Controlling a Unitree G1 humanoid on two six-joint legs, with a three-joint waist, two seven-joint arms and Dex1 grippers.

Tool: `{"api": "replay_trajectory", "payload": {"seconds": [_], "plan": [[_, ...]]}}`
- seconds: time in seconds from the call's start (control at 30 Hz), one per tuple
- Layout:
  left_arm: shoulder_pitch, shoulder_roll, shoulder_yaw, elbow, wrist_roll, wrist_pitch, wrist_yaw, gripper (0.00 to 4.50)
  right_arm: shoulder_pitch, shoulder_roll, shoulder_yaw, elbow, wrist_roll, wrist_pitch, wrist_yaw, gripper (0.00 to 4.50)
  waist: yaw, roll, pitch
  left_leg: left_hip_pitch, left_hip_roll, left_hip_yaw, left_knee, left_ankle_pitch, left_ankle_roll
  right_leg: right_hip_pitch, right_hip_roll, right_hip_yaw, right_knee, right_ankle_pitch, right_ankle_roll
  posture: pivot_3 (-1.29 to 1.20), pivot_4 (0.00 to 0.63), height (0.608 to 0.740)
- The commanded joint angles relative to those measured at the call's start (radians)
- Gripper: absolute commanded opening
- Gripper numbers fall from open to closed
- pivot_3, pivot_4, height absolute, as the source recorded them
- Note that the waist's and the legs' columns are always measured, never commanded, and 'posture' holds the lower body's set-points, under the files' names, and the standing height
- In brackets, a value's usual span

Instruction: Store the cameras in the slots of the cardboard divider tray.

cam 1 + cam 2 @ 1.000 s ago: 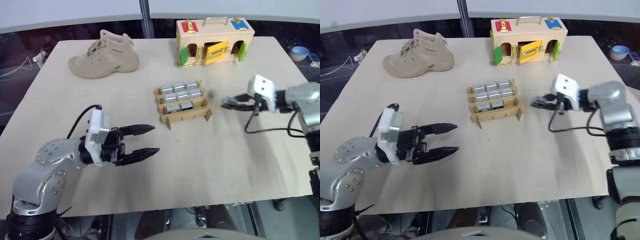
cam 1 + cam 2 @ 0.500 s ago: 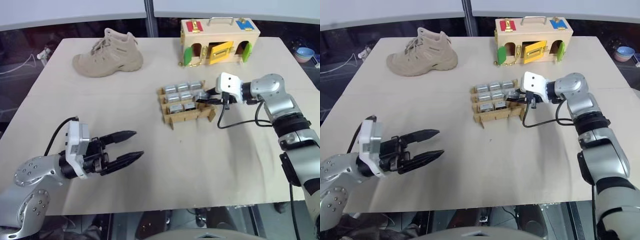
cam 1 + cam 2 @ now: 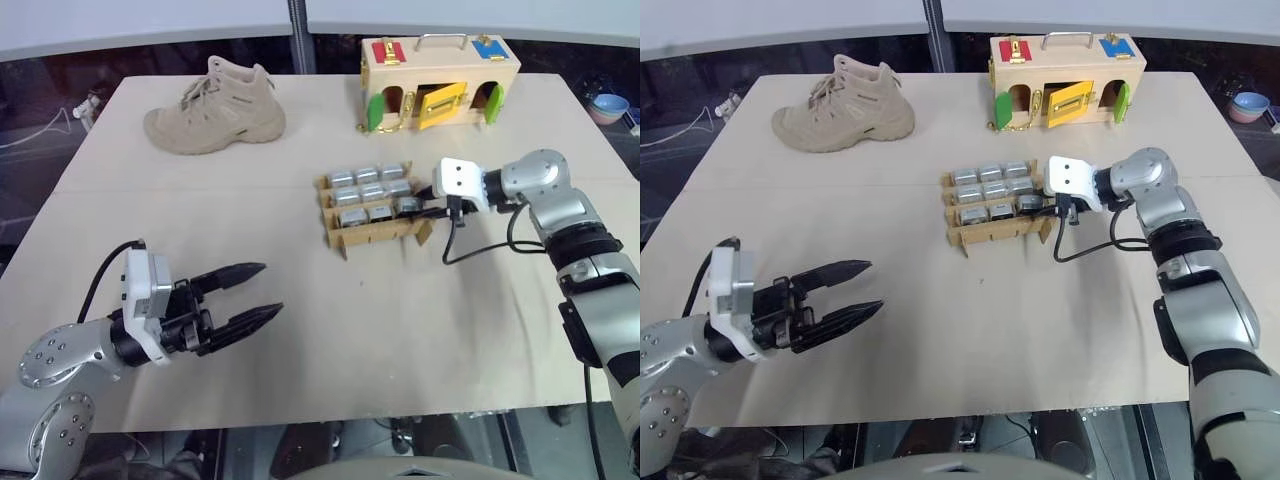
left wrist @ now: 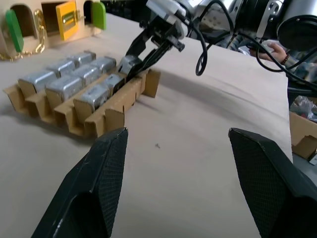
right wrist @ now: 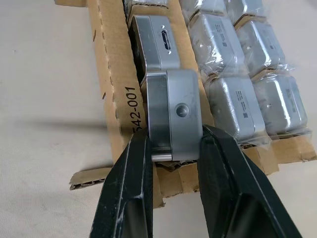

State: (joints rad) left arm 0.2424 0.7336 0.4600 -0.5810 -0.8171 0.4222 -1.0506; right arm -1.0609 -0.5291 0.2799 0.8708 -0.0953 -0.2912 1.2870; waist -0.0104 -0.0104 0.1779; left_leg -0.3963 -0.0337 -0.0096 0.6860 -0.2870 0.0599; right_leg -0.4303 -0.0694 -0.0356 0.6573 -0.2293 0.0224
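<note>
Clearly, the right fingers [image 5: 171, 191] are clamped on a silver-grey camera [image 5: 174, 113], one black finger against each of its side faces, its lower edge hidden between them. That camera sits at the right end of the near row of the cardboard tray [image 3: 372, 232], partly down in the slot; how deep it sits is hard to make out. Just beside it in the same row lies another camera [image 5: 154, 42] with a port on its face. More wrapped cameras [image 3: 366, 186] fill the two farther rows. Well apart, the left fingers [image 3: 240, 298] stand wide and hold nothing, above the bare bench [image 3: 420, 330]. At the far edge rest a tan shoe [image 3: 213, 107] and a wooden box [image 3: 438, 70] with coloured doors.
</note>
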Motion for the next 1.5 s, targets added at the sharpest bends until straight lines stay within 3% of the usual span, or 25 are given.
{"api": "replay_trajectory", "payload": {"seconds": [0.03, 1.5], "plan": [[0.003, -0.009, -0.002, -0.024, 0.004, -0.039, -0.002, 3.38, -0.031, -0.004, 0.011, 0.03, -0.021, -0.009, 0.03, 0.71, -0.001, 0.0, 0.0, 0.0, 0.0, 0.0, 0.0, 0.0, 0.0, 0.0, 0.0, 0.0, 0.0, 0.0, 0.0, 0.0, 0.15, 0.74], [-0.001, -0.015, -0.035, -0.005, 0.016, -0.082, -0.022, 3.38, -0.162, 0.062, 0.02, 0.276, -0.08, -0.062, 0.044, 0.71, -0.007, 0.0, 0.0, 0.002, 0.0, 0.0, 0.0, 0.001, -0.001, 0.0, 0.0, 0.001, 0.002, 0.0, 0.0, 0.0, 0.15, 0.74]]}}
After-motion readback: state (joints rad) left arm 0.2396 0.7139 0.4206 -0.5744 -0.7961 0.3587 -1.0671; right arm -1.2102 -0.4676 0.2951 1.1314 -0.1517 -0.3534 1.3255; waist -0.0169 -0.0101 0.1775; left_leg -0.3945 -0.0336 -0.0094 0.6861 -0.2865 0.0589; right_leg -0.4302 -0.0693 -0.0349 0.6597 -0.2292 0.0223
